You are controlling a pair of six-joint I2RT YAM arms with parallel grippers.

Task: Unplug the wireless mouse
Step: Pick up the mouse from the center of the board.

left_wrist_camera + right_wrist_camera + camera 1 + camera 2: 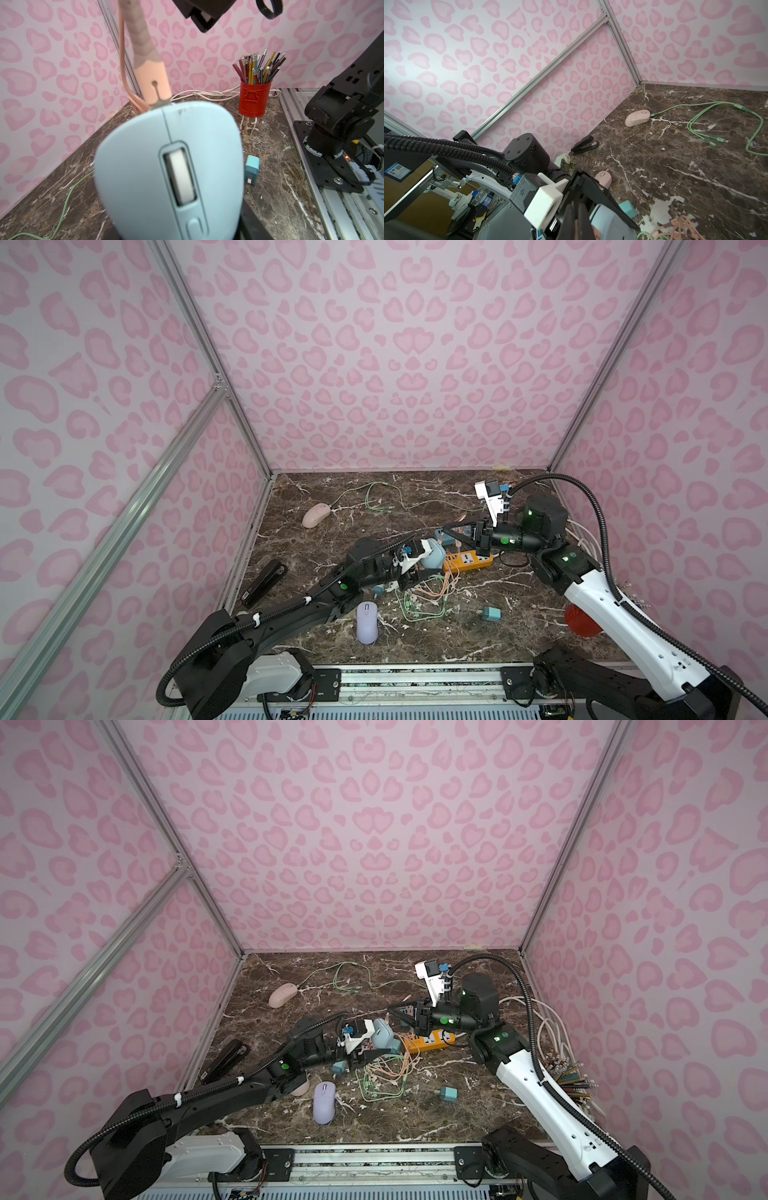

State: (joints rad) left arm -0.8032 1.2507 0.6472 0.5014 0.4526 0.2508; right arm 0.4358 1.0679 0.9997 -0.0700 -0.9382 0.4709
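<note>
The blue mouse (166, 166) is hiding your left fingers (376, 1053) — can't tell their grip; the right fingers (570, 222) are pressing together. The mouse's long axis is aiming, pink plug (153, 83) first, toward them.

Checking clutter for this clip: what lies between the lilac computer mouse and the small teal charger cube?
A tangled loop of green cable, then bare marble tabletop; both top views show it.

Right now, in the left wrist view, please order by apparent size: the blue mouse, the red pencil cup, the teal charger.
Largest: blue mouse, though very near the camera.
Then: red pencil cup.
Smallest: teal charger.
</note>
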